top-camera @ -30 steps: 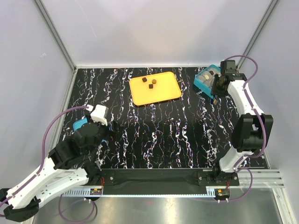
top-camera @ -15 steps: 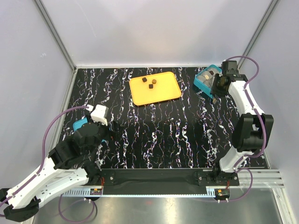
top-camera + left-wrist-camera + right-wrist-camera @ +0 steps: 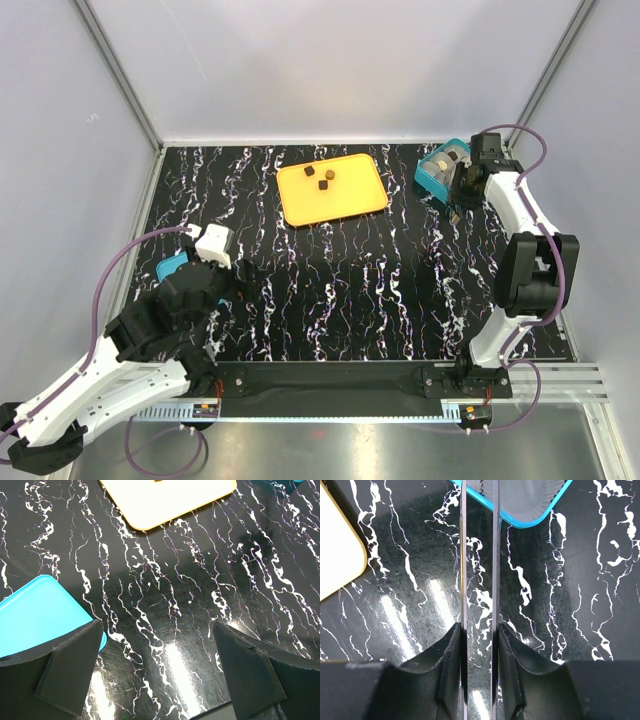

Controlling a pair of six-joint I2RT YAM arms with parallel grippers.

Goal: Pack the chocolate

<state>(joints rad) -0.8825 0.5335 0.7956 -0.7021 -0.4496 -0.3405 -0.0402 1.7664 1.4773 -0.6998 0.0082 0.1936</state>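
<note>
Three dark brown chocolates (image 3: 323, 178) lie on the orange tray (image 3: 350, 195). More chocolates (image 3: 441, 159) sit in the teal box (image 3: 428, 181) at the back right. My right gripper (image 3: 456, 196) hangs just in front of that box. In the right wrist view it (image 3: 479, 630) is shut on metal tweezers (image 3: 495, 555), whose two thin blades reach to the box's rim (image 3: 530, 518); their tips are out of view. My left gripper (image 3: 228, 272) is open and empty near the front left, and it also shows in the left wrist view (image 3: 156, 628) over bare table.
A teal lid (image 3: 170, 266) lies flat by my left gripper, and also shows in the left wrist view (image 3: 40, 615). The orange tray's corner shows in the left wrist view (image 3: 170, 505) and the right wrist view (image 3: 335, 555). Grey walls enclose the black marbled table.
My right gripper has shifted slightly left in front of the teal box. The left arm has not moved.
</note>
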